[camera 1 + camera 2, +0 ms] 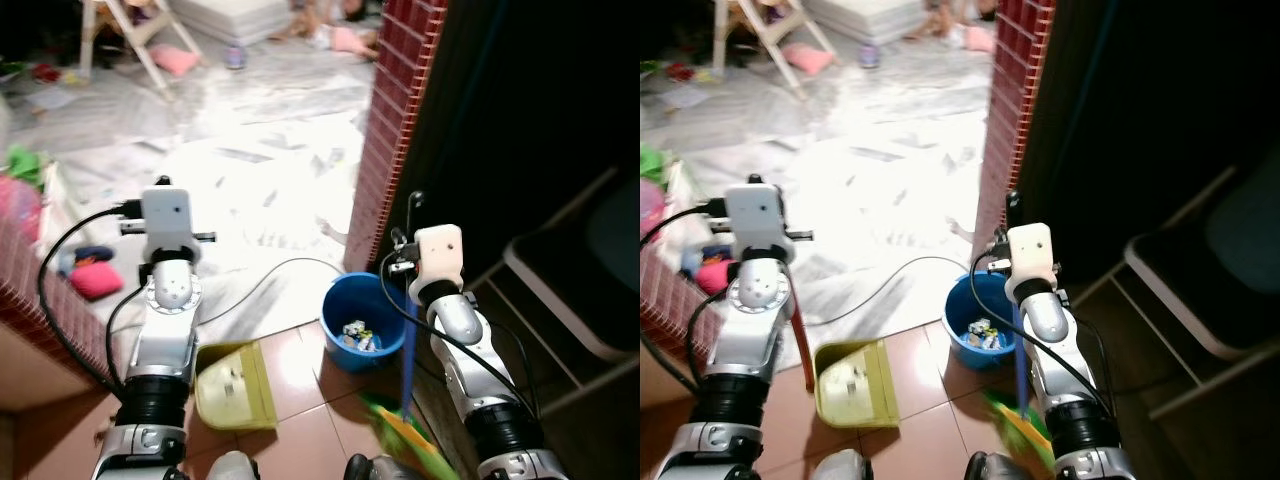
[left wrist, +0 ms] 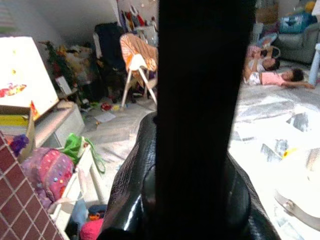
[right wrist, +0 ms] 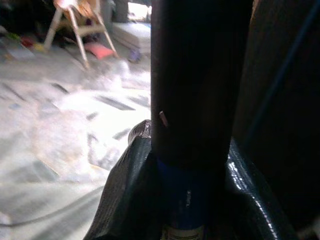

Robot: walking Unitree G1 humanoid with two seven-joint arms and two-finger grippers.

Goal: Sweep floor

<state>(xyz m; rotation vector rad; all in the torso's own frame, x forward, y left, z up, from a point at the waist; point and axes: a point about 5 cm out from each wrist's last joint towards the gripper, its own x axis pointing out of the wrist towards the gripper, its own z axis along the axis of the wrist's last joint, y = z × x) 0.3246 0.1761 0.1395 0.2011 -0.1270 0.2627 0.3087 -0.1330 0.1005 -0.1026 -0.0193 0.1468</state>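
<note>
Flanking the blue bucket (image 1: 365, 330), both forearms upright, right hand (image 3: 190, 200) around broom handle (image 3: 192, 75).

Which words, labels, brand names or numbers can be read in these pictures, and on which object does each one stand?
No text can be read in any view.
Packets in the blue bucket: printing too small and blurred to read.
Yellow dustpan: pale marks inside, not legible.
White board with coloured marks: the marks are blurred, no letters can be made out.
Blue broom handle: a pale band at its lower end, unreadable.
</note>
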